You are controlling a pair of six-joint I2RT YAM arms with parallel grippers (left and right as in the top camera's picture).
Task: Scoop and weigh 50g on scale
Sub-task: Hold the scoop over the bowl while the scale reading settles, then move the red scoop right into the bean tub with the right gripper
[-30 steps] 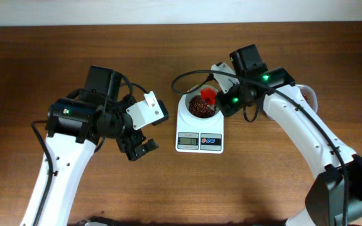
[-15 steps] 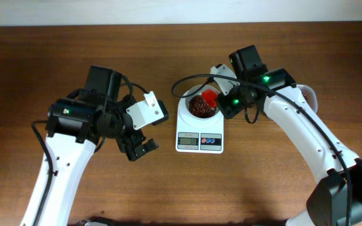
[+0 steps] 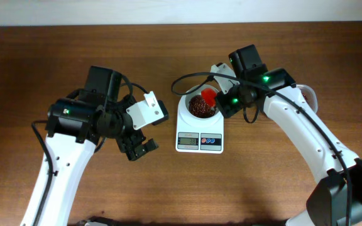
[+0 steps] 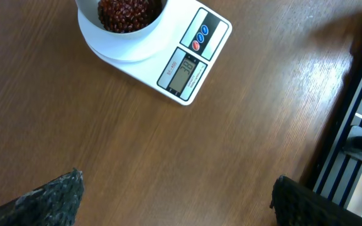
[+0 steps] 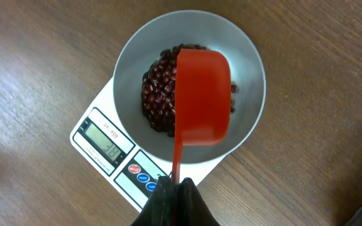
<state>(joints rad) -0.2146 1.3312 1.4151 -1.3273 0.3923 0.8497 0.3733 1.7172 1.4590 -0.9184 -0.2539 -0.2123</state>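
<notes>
The white scale (image 3: 199, 140) (image 4: 197, 44) (image 5: 109, 160) sits mid-table with a round white bowl (image 3: 198, 108) (image 5: 131, 56) on it. Dark reddish-brown beans (image 3: 198, 107) (image 4: 126, 11) (image 5: 159, 88) fill part of the bowl. My right gripper (image 3: 222, 105) (image 5: 176, 188) is shut on the thin handle of a red scoop (image 3: 208, 96) (image 5: 201, 94), which hangs turned over above the beans. My left gripper (image 3: 138, 146) (image 4: 178, 201) stands open over bare wood left of the scale, with nothing between its fingers.
A clear container's rim (image 3: 310, 95) shows at the right, partly hidden behind my right arm. A black cable (image 3: 184, 80) loops over the table behind the bowl. The left wrist view shows the table edge and dark bars (image 4: 357, 125) at its right.
The red scoop shifted slightly over the bowl between the oldest frame and half a second ago. Since then nothing has visibly moved. The left arm stayed still.
</notes>
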